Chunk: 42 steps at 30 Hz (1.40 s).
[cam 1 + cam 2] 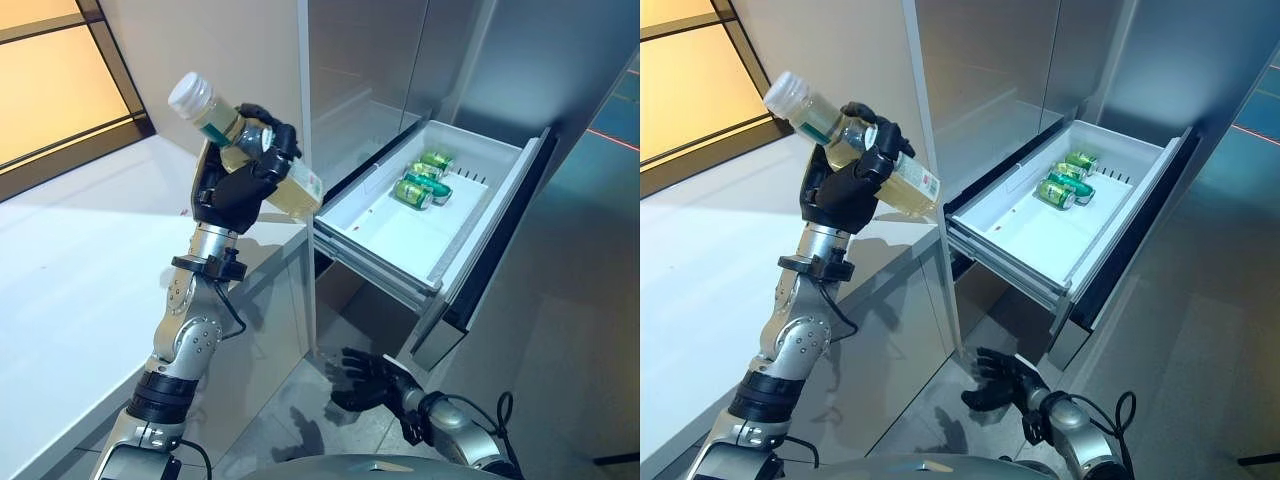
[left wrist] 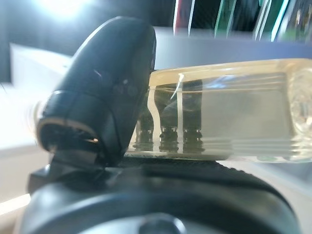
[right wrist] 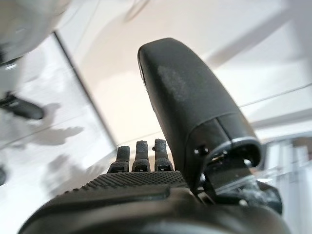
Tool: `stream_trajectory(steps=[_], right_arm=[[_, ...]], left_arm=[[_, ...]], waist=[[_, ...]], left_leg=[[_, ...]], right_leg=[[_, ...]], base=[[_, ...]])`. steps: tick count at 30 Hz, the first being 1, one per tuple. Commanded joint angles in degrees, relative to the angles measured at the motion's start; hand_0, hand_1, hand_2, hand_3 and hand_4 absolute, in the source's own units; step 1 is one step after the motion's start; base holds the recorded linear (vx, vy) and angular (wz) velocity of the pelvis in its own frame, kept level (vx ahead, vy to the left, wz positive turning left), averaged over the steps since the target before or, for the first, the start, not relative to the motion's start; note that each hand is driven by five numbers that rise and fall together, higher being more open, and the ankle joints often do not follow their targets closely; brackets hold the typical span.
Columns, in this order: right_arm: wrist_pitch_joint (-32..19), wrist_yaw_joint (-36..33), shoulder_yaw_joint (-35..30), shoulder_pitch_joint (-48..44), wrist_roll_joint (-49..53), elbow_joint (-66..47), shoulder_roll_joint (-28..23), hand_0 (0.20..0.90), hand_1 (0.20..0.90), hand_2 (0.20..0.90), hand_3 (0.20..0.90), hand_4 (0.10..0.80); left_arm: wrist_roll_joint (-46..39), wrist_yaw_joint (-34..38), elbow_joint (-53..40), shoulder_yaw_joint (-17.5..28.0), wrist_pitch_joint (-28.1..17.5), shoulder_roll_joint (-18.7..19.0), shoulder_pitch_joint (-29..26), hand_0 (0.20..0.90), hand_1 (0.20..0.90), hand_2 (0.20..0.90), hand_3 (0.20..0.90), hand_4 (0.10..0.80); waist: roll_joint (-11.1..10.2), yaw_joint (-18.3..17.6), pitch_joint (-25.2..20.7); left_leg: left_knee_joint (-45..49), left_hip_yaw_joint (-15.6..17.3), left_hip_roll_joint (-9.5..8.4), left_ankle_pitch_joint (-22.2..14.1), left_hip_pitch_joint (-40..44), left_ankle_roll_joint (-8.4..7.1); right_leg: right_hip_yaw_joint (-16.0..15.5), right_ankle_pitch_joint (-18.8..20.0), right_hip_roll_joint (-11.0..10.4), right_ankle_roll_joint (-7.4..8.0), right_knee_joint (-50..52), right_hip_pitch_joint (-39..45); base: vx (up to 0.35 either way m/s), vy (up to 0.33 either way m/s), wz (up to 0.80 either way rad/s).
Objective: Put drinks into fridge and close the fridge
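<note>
My left hand [image 1: 236, 185] is shut on a clear bottle of yellowish drink [image 1: 262, 152] with a white cap. It holds the bottle tilted in the air above the white counter [image 1: 70, 280], just left of the open fridge drawer [image 1: 420, 235]. In the left wrist view the bottle [image 2: 234, 112] lies across my palm under the thumb [image 2: 105, 92]. Green cans [image 1: 424, 178] lie at the back of the white drawer. My right hand [image 1: 368, 378] hangs low below the drawer, fingers relaxed and empty; it also shows in its own wrist view [image 3: 190, 107].
The steel fridge front [image 1: 400, 60] rises behind the drawer. The drawer's dark front panel [image 1: 505, 235] juts out toward the right. A tiled floor [image 1: 300, 420] lies below. A window [image 1: 50, 70] is at the far left.
</note>
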Motion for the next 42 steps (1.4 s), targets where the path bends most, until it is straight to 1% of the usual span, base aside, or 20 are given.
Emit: stream_trajectory(steps=[1, 3, 4, 5, 6, 9, 12, 17, 18, 21, 23, 26, 27, 30, 31, 33, 39, 42], right_arm=[[-0.46, 4.88, -1.65, -3.64, 4.89, -13.19, -1.49, 0.9, 0.9, 0.9, 0.9, 0.8], [-1.09, 6.42, -3.01, -4.5, 6.83, -17.23, -2.53, 0.9, 0.9, 0.9, 0.9, 0.8], [-0.81, 7.34, -4.77, -5.66, 9.14, -23.37, -3.92, 0.9, 0.9, 0.9, 0.9, 0.8], [-2.16, 7.98, -5.5, -6.3, 10.24, -25.62, -4.67, 0.9, 0.9, 0.9, 0.9, 0.8], [-2.3, 8.19, -5.87, -6.73, 11.06, -27.03, -5.09, 0.9, 0.9, 0.9, 0.9, 0.8], [-3.2, 10.03, -8.81, -9.29, 15.98, -34.77, -7.04, 0.9, 0.9, 0.9, 0.9, 0.8], [-3.23, 10.57, -10.25, -10.94, 16.57, -38.15, -7.98, 0.9, 0.9, 0.9, 0.9, 0.8], [-0.83, 11.08, -11.05, -12.33, 19.26, -42.73, -10.67, 0.9, 0.9, 0.9, 0.9, 0.8], [0.35, 11.45, -11.07, -12.76, 20.22, -43.16, -11.18, 0.9, 0.9, 0.9, 0.9, 0.8], [2.8, 12.07, -10.36, -13.91, 21.86, -43.51, -12.15, 0.9, 0.9, 0.9, 0.9, 0.8], [3.48, 12.32, -9.26, -14.83, 22.46, -43.75, -12.96, 0.9, 0.9, 0.9, 0.9, 0.8], [5.12, 12.35, -8.14, -16.37, 24.4, -43.48, -14.22, 0.9, 0.9, 0.9, 0.9, 0.8], [6.88, 13.4, -7.48, -17.22, 26.09, -43.57, -14.88, 0.9, 0.9, 0.9, 0.9, 0.8], [7.75, 14.02, -6.29, -18.1, 27.14, -44.08, -15.76, 0.9, 0.9, 0.9, 0.9, 0.8], [7.75, 14.06, -5.9, -18.61, 28.16, -44.3, -16.47, 0.9, 0.9, 0.9, 0.9, 0.8], [7.45, 13.83, -5.65, -19.15, 28.06, -44.57, -17.03, 0.9, 0.9, 0.9, 0.9, 0.8], [6.54, 13.56, -6.0, -20.74, 27.96, -45.08, -18.48, 0.9, 0.9, 0.9, 0.9, 0.8], [6.63, 13.78, -6.48, -21.17, 28.27, -45.43, -19.36, 0.9, 0.9, 0.9, 0.9, 0.8]], left_arm=[[-3.69, -6.13, -4.96, 0.15, -4.87, 1.56, -9.27, 0.3, 0.3, 0.3, 0.2, 0.1], [-2.48, -7.86, -5.15, -0.13, -5.25, 1.7, -8.09, 0.3, 0.3, 0.3, 0.2, 0.1], [-2.88, -9.81, -5.54, -0.28, -5.09, 1.99, -6.28, 0.3, 0.3, 0.3, 0.2, 0.1], [-3.34, -10.64, -5.57, -0.17, -4.59, 1.95, -5.46, 0.3, 0.3, 0.3, 0.2, 0.1], [-3.46, -11.14, -5.42, -0.09, -4.56, 1.93, -5.09, 0.3, 0.3, 0.3, 0.2, 0.1], [-4.83, -13.82, -4.79, 0.21, -2.75, 1.89, -2.17, 0.3, 0.3, 0.3, 0.2, 0.1], [-4.22, -15.01, -4.7, 0.02, -0.49, 1.63, -0.75, 0.3, 0.3, 0.3, 0.2, 0.1], [-2.21, -16.25, -5.32, -1.95, 3.04, 2.06, 0.55, 0.3, 0.3, 0.3, 0.2, 0.1], [-1.44, -16.4, -5.31, -2.65, 3.67, 2.12, 0.5, 0.3, 0.3, 0.3, 0.2, 0.1], [-0.16, -16.55, -4.84, -4.12, 4.59, 2.7, -0.07, 0.3, 0.3, 0.3, 0.2, 0.1], [0.95, -16.15, -4.37, -5.41, 4.87, 3.23, -0.92, 0.3, 0.3, 0.3, 0.2, 0.1], [2.47, -15.31, -3.7, -6.99, 4.12, 4.17, -2.09, 0.3, 0.3, 0.3, 0.2, 0.1], [3.53, -14.22, -3.26, -8.03, 3.87, 4.71, -2.85, 0.3, 0.3, 0.3, 0.2, 0.1], [5.1, -13.09, -2.13, -8.92, 3.12, 5.38, -3.65, 0.3, 0.3, 0.3, 0.2, 0.1], [6.41, -12.48, -1.58, -9.69, 2.59, 6.32, -4.2, 0.3, 0.3, 0.3, 0.2, 0.1], [7.4, -11.93, -1.34, -10.08, 2.32, 6.95, -4.47, 0.3, 0.3, 0.3, 0.2, 0.1], [14.59, -9.48, 0.1, -10.98, 0.53, 9.41, -5.31, 0.3, 0.3, 0.3, 0.2, 0.1], [15.77, -8.54, 1.56, -10.95, -0.13, 10.4, -5.23, 0.3, 0.3, 0.3, 0.2, 0.1]], waist=[[-0.03, 0.51, -3.11], [-0.04, 0.51, -2.99], [-0.01, 0.62, -2.82], [0.01, 0.68, -2.77], [0.01, 0.71, -2.78], [0.1, 1.03, -2.94], [0.04, 1.23, -3.17], [-0.15, 1.21, -3.16], [-0.23, 1.21, -3.16], [-0.37, 1.16, -3.14], [-0.51, 1.1, -3.14], [-0.65, 1.06, -3.16], [-0.74, 0.96, -3.2], [-0.84, 0.87, -3.31], [-0.9, 0.81, -3.36], [-0.92, 0.79, -3.42], [-0.9, 0.72, -3.45], [-0.93, 0.68, -3.52]], left_leg=[[0.1, 0.25, -1.27, -5.43, 0.88, 0.85], [0.1, 0.27, -1.27, -5.4, 0.92, 0.93], [0.1, 0.25, -1.3, -5.36, 0.93, 1.05], [0.1, 0.21, -1.32, -5.37, 0.93, 1.12], [0.1, 0.25, -1.32, -5.38, 0.92, 1.15], [0.1, 0.69, -1.32, -5.43, 0.73, 1.31], [0.1, 1.02, -1.28, -5.01, 0.24, 1.38], [0.1, 1.26, -1.23, -5.29, 0.36, 1.53], [0.1, 1.35, -1.21, -5.26, 0.34, 1.52], [0.1, 1.51, -1.19, -5.24, 0.32, 1.53], [0.1, 1.62, -1.18, -5.17, 0.26, 1.5], [0.1, 1.73, -1.16, -5.1, 0.23, 1.42], [0.1, 1.79, -1.14, -5.06, 0.17, 1.39], [0.1, 1.85, -1.13, -4.99, 0.07, 1.33], [0.1, 1.9, -1.13, -4.91, 0.0, 1.3], [0.1, 1.92, -1.12, -4.87, -0.06, 1.29], [0.1, 2.02, -1.14, -4.83, -0.17, 1.34], [0.1, 2.09, -1.11, -4.81, -0.26, 1.3]], right_leg=[[0.34, -2.03, -1.02, 3.43, 2.65, -0.46], [0.44, -1.95, -1.0, 3.39, 2.72, -0.5], [0.67, -1.86, -1.0, 3.4, 2.81, -0.62], [0.8, -1.82, -1.0, 3.41, 2.84, -0.68], [0.84, -1.78, -1.0, 3.43, 2.83, -0.71], [1.27, -1.61, -1.0, 3.48, 2.65, -0.96], [1.52, -1.16, -1.05, 3.39, 2.56, -1.48], [1.54, -1.18, -1.04, 3.37, 2.31, -1.29], [1.48, -1.14, -1.07, 3.35, 2.27, -1.28], [1.4, -1.02, -1.12, 3.34, 2.27, -1.33], [1.36, -0.89, -1.13, 3.37, 2.24, -1.38], [1.27, -0.79, -1.16, 3.37, 2.14, -1.33], [1.29, -0.71, -1.17, 3.39, 2.07, -1.34], [1.3, -0.62, -1.17, 3.5, 2.04, -1.45], [1.37, -0.55, -1.15, 3.5, 1.97, -1.46], [1.43, -0.56, -1.14, 3.5, 2.02, -1.54], [1.62, -0.38, -1.03, 3.53, 1.84, -1.62], [1.7, -0.3, -1.02, 3.58, 1.73, -1.67]], base=[[-0.038, -0.031, 0.01], [-0.015, -0.009, 0.01], [-0.032, -0.015, 0.01], [-0.031, -0.012, 0.0], [0.0, 0.0, 0.0], [-0.018, 0.007, -0.06], [-0.031, 0.002, -0.06], [0.0, 0.0, 0.0], [0.0, 0.0, 0.0], [0.0, 0.0, 0.0], [0.0, 0.0, 0.0], [0.0, 0.0, 0.0], [0.0, 0.0, 0.0], [0.0, 0.0, 0.0], [0.0, 0.0, 0.0], [0.0, 0.0, 0.0], [0.0, 0.0, 0.0], [0.0, 0.0, 0.0]])
